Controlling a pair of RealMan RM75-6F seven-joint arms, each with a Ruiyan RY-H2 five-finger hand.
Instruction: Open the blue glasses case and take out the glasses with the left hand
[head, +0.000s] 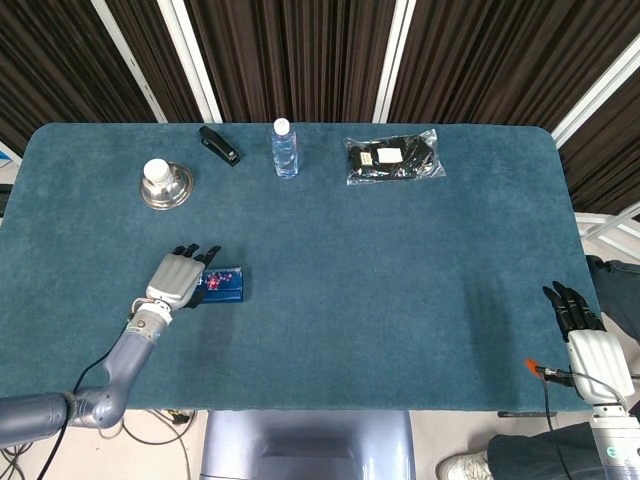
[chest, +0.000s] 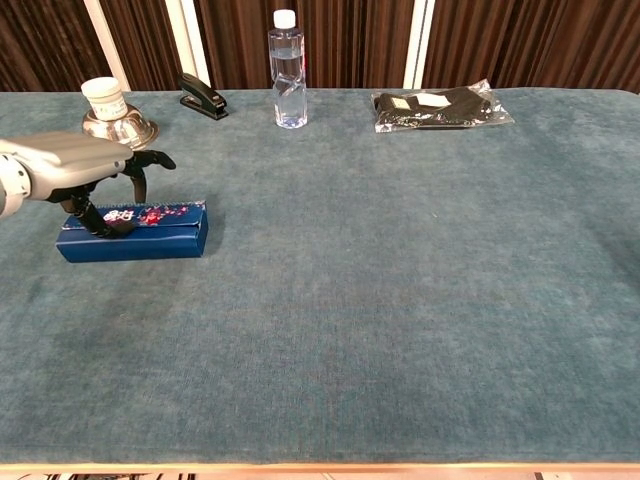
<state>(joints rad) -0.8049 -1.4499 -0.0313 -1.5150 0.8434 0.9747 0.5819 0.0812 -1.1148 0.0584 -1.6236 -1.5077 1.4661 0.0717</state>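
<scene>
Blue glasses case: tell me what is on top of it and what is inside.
The left robot hand rests its fingertips on the blue glasses case lid. The case is closed, so its contents are hidden.

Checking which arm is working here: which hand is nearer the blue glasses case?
Left. The left hand is over the blue glasses case, fingers curled down onto its left end. The right hand is at the table's opposite, near-right edge, far from the case.
</scene>
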